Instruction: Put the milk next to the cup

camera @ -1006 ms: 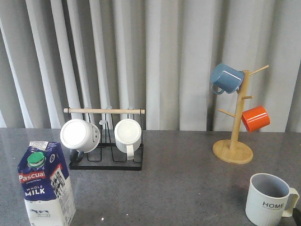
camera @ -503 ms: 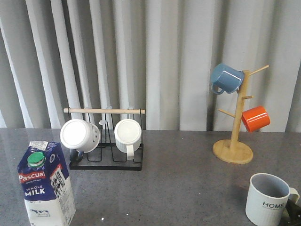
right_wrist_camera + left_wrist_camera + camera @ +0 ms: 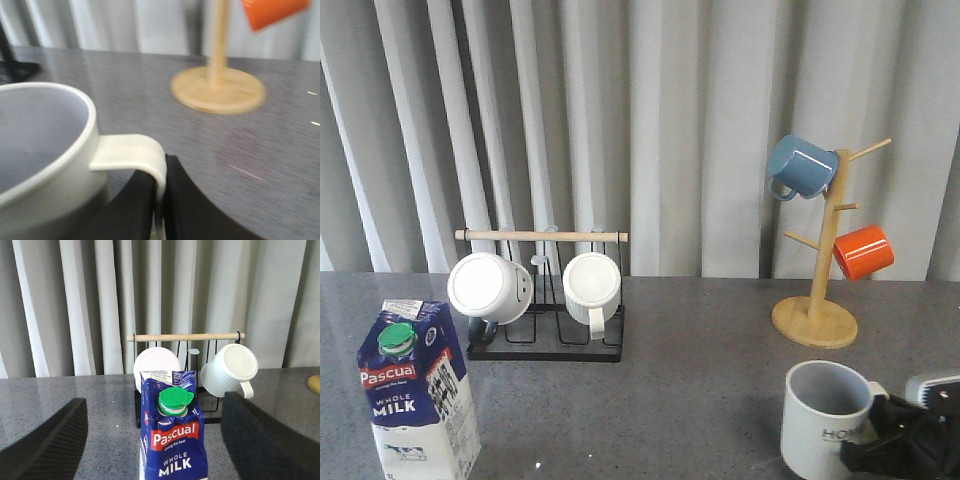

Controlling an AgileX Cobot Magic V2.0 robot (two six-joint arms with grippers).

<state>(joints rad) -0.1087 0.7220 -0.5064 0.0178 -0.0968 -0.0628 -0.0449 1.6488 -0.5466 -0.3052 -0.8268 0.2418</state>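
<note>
Pinching the cup [image 3: 823, 418] by its handle, right gripper [image 3: 876, 447] closed, milk [image 3: 417, 391] between spread left fingers [image 3: 42, 445].

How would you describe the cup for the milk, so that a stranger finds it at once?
Start at the wooden mug tree on the table's right side, then come toward the near edge. The cup stands there upright on the table, its handle pinched by the right gripper. The other mugs all hang on the tree or the rack; this pale one marked HOME does not.

The right end effector [image 3: 865, 452] has dragged the cup [image 3: 826, 420] leftward.
</note>
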